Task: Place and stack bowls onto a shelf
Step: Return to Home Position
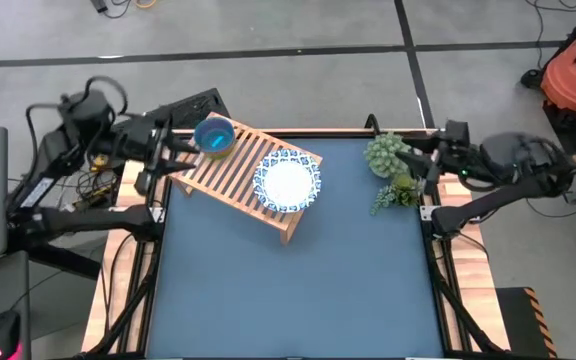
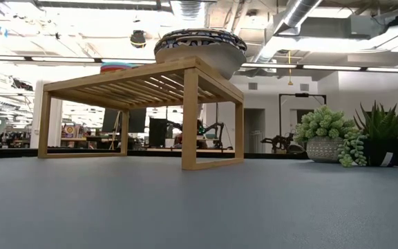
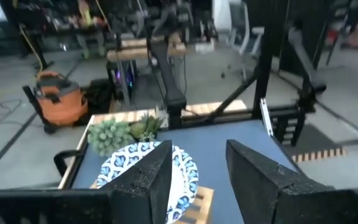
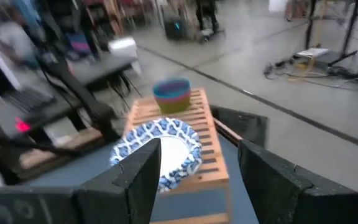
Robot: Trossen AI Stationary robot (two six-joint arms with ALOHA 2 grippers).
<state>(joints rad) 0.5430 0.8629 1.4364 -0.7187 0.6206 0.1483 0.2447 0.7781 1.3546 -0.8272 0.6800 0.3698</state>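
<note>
Tabletop (image 1: 298, 290) nearest me carries no bowls, so I judge the stacking done and the step in hand to be parking both arms at home. That calls only for a retreat clear of the shelf (image 1: 230, 172). On its slats sit the patterned white bowls (image 1: 288, 181) and, toward its far left corner, the small coloured stack (image 1: 214, 137). Beyond, the left gripper (image 3: 197, 177) hangs near that stack, fingers wide and empty. The right gripper (image 4: 197, 177), by the plant (image 1: 388, 155), is likewise wide and empty.

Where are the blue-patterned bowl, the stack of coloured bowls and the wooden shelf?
blue-patterned bowl (image 1: 287, 182): high view, its white inside.
stack of coloured bowls (image 1: 214, 137): high view, top blue bowl.
wooden shelf (image 1: 230, 170): high view, bare slats.
</note>
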